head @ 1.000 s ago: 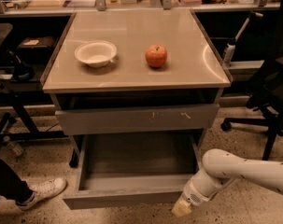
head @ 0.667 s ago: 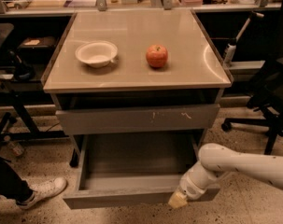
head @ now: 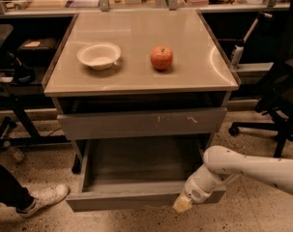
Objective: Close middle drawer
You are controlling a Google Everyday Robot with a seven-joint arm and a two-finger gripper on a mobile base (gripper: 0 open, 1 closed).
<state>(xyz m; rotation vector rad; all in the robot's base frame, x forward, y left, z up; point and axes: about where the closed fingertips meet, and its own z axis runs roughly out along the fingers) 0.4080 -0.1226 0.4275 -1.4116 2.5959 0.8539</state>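
Cabinet with the middle drawer (head: 118,201) pulled well out, lower centre of the frame, its grey interior exposed below the scratched drawer front (head: 141,123). The gripper (head: 183,204), on a white arm (head: 252,167) entering from the lower right, sits against the right part of the drawer's front panel; whether it is open or closed cannot be told. On the cabinet top (head: 136,76): white bowl (head: 99,55) at left, red apple (head: 161,58) near it, apart. White shoe (head: 44,197) at lower left
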